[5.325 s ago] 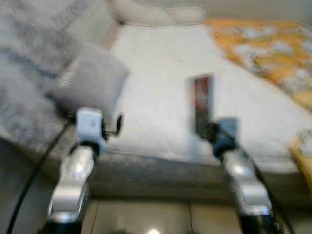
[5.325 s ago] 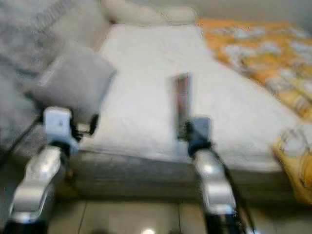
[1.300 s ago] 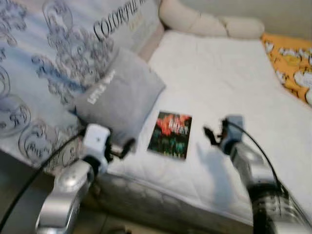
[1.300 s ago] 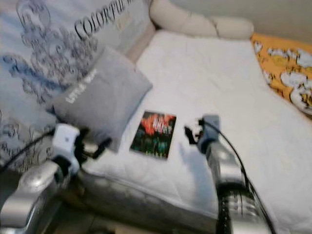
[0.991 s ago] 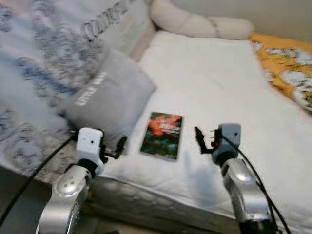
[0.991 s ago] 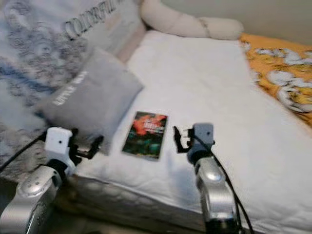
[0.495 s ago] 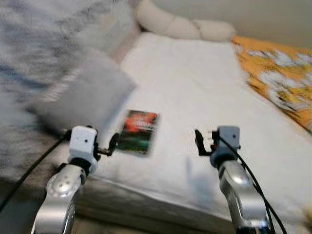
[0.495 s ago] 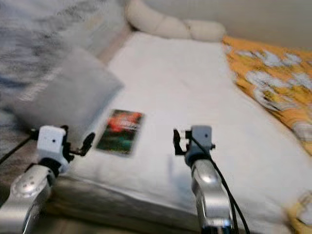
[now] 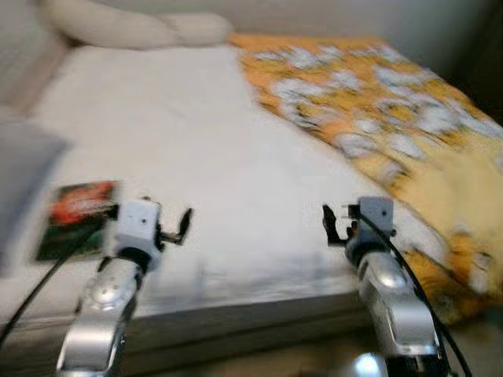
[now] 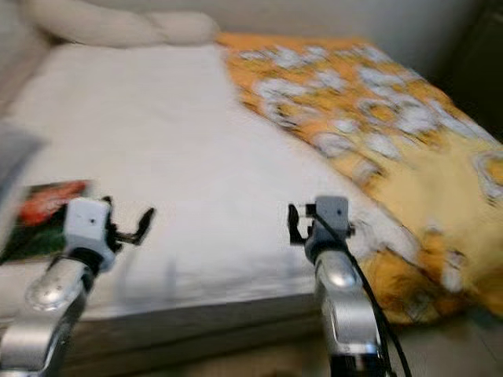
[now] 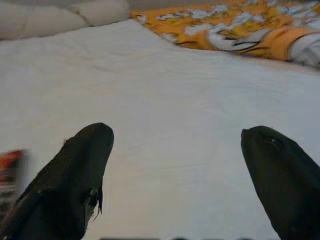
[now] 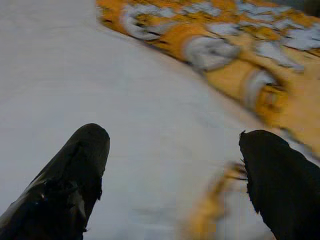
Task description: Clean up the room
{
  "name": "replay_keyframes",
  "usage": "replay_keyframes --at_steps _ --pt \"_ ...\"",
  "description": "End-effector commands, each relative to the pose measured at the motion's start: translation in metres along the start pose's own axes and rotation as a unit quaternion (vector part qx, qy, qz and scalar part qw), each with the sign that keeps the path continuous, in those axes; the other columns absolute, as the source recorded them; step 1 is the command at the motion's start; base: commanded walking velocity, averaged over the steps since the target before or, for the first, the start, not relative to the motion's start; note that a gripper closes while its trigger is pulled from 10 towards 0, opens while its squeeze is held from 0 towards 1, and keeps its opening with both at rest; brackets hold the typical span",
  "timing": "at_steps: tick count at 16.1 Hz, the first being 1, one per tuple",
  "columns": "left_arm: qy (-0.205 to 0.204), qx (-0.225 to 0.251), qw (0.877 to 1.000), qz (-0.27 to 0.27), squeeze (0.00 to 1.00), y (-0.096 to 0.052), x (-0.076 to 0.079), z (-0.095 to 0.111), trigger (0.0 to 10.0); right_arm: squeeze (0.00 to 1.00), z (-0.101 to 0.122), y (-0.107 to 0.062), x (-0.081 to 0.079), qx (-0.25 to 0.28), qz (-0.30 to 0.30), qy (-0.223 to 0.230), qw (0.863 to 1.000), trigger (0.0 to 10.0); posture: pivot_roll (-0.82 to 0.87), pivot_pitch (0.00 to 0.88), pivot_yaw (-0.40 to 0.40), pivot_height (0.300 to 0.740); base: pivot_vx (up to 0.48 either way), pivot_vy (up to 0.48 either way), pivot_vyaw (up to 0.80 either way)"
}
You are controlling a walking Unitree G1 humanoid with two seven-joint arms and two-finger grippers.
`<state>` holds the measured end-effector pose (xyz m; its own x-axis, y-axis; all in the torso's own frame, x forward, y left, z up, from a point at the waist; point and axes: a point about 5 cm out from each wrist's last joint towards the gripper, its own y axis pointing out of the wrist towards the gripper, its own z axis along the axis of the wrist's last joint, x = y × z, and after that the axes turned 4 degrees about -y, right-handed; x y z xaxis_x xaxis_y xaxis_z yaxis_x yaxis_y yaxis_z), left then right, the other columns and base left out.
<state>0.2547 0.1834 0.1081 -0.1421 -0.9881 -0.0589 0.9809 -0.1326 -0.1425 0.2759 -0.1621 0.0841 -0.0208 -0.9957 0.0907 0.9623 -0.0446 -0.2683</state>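
In the left eye view, blurred, the white mattress (image 9: 196,157) fills the middle. A book (image 9: 75,216) with a red and dark green cover lies flat near the mattress's front edge, toward its left end, beside a grey pillow (image 9: 20,177). An orange patterned blanket (image 9: 377,102) covers the mattress's right side, and a cream bolster (image 9: 134,27) lies along its far edge. The left gripper (image 9: 182,224) hangs over the front edge just right of the book, not touching it; the right gripper (image 9: 330,224) hangs over the front edge near the blanket's border.

In the right eye view the same layout shows: the book (image 10: 43,208) sits left of the left gripper (image 10: 141,220), and the right gripper (image 10: 292,224) is well apart from it.

In the left wrist view the two black fingers (image 11: 75,185) stand wide apart with nothing between them, above bare mattress (image 11: 175,125); a red sliver of the book (image 11: 10,170) is at the picture's edge.

In the right wrist view the fingers (image 12: 65,185) are likewise spread and empty, over the mattress and the blanket (image 12: 240,60).

The book looks thin, flat and glossy. As I judge it, the risk is that the blur hides its exact place: a reach could miss, or a finger could push it off the front edge, since a flat cover on soft bedding gives little to pinch.
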Motion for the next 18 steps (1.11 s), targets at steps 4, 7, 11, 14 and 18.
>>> replay_keyframes --at_steps 4,7,11,14,18 --pt "-0.011 0.01 1.0 -0.008 0.51 0.0012 0.0063 -0.0005 10.0 1.0 0.0034 0.0022 -0.0002 -0.001 0.014 0.003 1.0 10.0 -0.04 0.0 -0.041 0.74 0.0 0.0 0.0" --pt "-0.017 0.015 1.0 -0.015 0.52 0.0001 0.0081 -0.0014 10.0 0.0 0.0021 0.0026 0.0014 -0.006 0.011 -0.007 1.0 10.0 -0.04 0.0 -0.05 0.74 0.0 0.0 0.0" --pt "-0.023 0.014 0.999 -0.026 0.53 -0.0035 0.0105 -0.0038 10.0 0.0 0.003 0.005 -0.0003 -0.011 0.023 -0.003 1.0 10.0 -0.03 0.0 -0.065 0.74 0.135 0.0 -0.39" --pt "-0.022 0.013 0.999 -0.025 0.53 -0.0035 0.009 -0.0053 10.0 0.0 0.0031 0.0068 -0.0021 -0.013 0.026 -0.013 0.999 10.0 -0.03 0.0 -0.072 0.74 0.3 0.0 -0.46" --pt "-0.018 0.013 0.999 -0.029 0.53 -0.0018 0.0096 -0.005 10.0 0.0 0.0049 0.0072 -0.0043 -0.01 0.032 -0.016 0.999 10.0 -0.04 0.0 -0.066 0.74 0.312 0.0 0.0"
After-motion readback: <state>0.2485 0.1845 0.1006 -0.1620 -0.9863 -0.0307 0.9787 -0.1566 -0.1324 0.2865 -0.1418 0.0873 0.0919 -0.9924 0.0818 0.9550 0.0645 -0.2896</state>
